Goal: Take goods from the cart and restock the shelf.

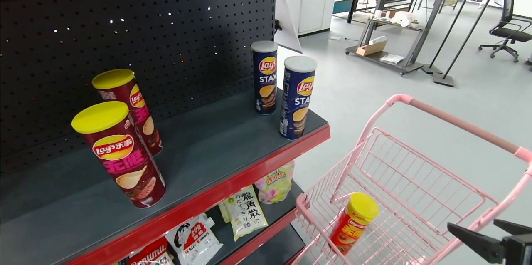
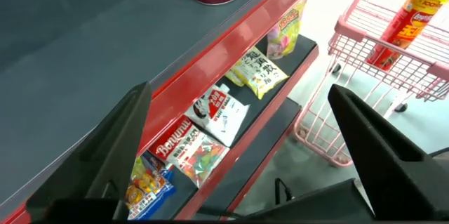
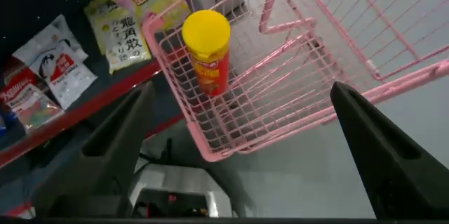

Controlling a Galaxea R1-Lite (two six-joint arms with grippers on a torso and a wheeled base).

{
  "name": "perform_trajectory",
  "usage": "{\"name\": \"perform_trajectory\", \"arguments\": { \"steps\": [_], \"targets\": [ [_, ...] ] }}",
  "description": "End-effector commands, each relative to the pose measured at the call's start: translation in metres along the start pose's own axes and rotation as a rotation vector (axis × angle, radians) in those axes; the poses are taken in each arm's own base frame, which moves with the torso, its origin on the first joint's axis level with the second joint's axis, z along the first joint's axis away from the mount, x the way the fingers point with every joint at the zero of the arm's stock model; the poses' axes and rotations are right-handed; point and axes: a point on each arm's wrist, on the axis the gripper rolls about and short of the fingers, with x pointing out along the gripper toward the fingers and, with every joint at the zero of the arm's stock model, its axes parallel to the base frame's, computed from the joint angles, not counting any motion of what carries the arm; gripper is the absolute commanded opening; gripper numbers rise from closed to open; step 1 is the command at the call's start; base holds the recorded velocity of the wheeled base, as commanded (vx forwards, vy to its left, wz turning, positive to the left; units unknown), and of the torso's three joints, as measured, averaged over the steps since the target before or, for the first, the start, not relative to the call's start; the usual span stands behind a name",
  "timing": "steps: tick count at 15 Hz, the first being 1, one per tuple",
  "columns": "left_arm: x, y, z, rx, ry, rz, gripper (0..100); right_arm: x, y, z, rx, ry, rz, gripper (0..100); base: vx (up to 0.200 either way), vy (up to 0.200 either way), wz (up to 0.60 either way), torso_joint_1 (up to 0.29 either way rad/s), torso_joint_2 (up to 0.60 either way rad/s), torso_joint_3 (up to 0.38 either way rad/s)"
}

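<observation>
Your target is the red can (image 1: 353, 223) with the yellow lid. It stands in the pink cart (image 1: 457, 124), in the basket corner nearest the shelf (image 1: 208, 144), and looks tilted a little against the wire. Treat it as a light, stiff paper tube: it should lift easily, but a hard squeeze would probably dent it, and the glossy wrap is likely to slip in a loose hold. Take it across the middle of the body, below the lid, since the plastic cap could pop off if you grip there. The right gripper (image 3: 242, 94) is at the basket's outer rim, away from the shelf, with its jaws wide apart and the can still well away across the basket. The left gripper (image 2: 240, 90) is low beside the shelf's red front edge, its jaws also spread and empty. Wire walls stand close on two sides of the can, so you will probably want to come in from above or from the open side of the basket. On the shelf, the flat grey deck has a broad bare stretch between the two maroon cans (image 1: 118, 152) on the left and the two blue cans (image 1: 298, 98) on the right. Set the can down upright there, well back from the lip. Snack bags (image 1: 245, 213) lie on the tier below.
</observation>
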Motion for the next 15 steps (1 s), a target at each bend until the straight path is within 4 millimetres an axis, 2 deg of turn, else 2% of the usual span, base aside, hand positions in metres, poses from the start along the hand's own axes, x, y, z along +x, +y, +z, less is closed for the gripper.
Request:
{"name": "perform_trajectory", "arguments": {
  "steps": [1,2,3,5,7,12,15],
  "targets": [
    [0.0,0.0,0.0,-0.002,0.005,0.007,100,0.06,-0.003,0.009,0.065,0.079,-0.054,100,0.0,0.0,0.0,0.0,0.0,0.0],
    [0.001,0.0,0.0,-0.003,0.008,0.006,100,0.074,-0.006,0.01,0.026,0.073,-0.167,100,0.0,0.0,0.0,0.0,0.0,0.0],
    [0.001,0.0,0.001,-0.003,0.009,0.006,100,0.082,-0.004,0.008,-0.022,0.102,-0.183,100,0.0,0.0,0.0,0.0,0.0,0.0],
    [0.001,0.0,0.001,-0.002,0.012,0.006,100,0.091,-0.001,0.008,-0.036,0.143,-0.072,100,0.0,0.0,0.0,0.0,0.0,0.0],
    [0.001,0.0,0.001,-0.002,0.012,0.007,100,0.1,0.003,0.013,-0.055,0.154,-0.049,100,0.0,0.0,0.0,0.0,0.0,0.0],
    [0.001,0.0,0.001,-0.002,0.012,0.007,100,0.103,0.013,0.014,-0.085,0.156,-0.008,100,0.0,0.0,0.0,0.0,0.0,0.0],
    [0.001,0.0,0.001,-0.002,0.012,0.007,100,0.103,0.019,0.013,-0.096,0.157,0.016,100,0.0,0.0,0.0,-0.124,0.32,0.175]
  ]
}}
